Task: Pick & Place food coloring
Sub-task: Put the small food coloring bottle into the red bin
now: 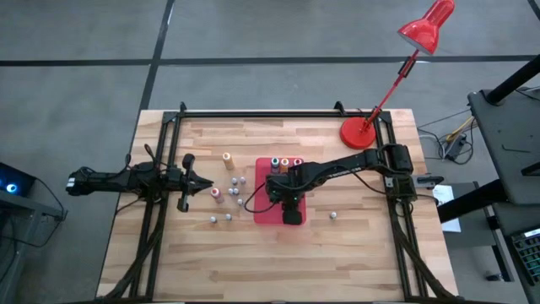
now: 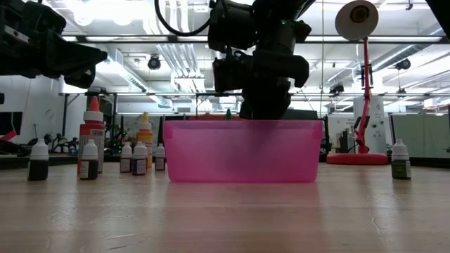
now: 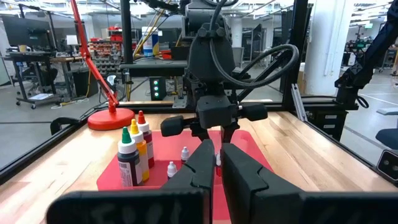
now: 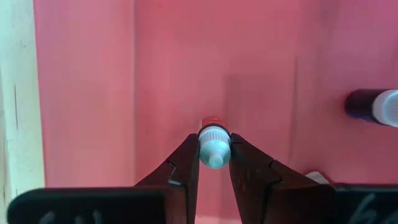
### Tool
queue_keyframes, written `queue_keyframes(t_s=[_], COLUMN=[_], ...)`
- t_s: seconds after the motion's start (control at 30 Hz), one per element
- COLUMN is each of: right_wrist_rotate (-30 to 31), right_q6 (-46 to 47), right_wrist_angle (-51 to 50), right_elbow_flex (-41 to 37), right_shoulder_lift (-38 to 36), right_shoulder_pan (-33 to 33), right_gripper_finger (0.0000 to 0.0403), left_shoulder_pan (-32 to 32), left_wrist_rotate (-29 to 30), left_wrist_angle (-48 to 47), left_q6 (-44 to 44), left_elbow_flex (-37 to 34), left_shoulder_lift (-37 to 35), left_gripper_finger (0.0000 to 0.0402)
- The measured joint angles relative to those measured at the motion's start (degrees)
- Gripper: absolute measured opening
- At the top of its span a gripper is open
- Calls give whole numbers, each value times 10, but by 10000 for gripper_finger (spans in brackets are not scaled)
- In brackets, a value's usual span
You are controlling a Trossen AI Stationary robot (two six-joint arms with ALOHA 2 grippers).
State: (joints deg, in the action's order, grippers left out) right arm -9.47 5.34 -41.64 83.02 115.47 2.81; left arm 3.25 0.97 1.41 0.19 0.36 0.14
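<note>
- High view: the right gripper [image 1: 285, 192] hangs over the red tray [image 1: 263, 211] at frame centre; loose food coloring bottles [image 1: 228, 218] stand left of it; the left gripper [image 1: 205, 183], pressed together, waits at left
- Low view: the tray wall [image 2: 242, 151] hides the grip; bottles [image 2: 139, 158] line up at left
- Right wrist view: fingers [image 4: 186, 167] pinch a small bottle [image 4: 214, 147] by its white ribbed cap, low centre, above the tray floor; it looks light, rigid and slick, so a hold at the cap suits it

Tray [image 1: 263, 211]: blocked by the right arm [image 1: 337, 166] over it.
Left of tray: small bottles [image 1: 229, 192] scattered (tight gaps).
Right of tray: open wood, one bottle [image 1: 333, 216].
Back corner: lamp [image 1: 361, 133].
</note>
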Motion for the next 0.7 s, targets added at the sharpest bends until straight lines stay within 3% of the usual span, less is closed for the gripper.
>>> queue_keyframes(t_s=[0.7], right_wrist_rotate=[0], right_q6=[1], right_wrist_angle=[-16], right_elbow_flex=[-13], right_shoulder_lift=[0], right_shoulder_pan=[6], right_gripper_finger=[65], left_shoulder_pan=[0], left_wrist_rotate=[0], left_wrist_angle=[0], left_q6=[0], left_elbow_flex=[0], left_shoulder_lift=[0], left_gripper_finger=[3])
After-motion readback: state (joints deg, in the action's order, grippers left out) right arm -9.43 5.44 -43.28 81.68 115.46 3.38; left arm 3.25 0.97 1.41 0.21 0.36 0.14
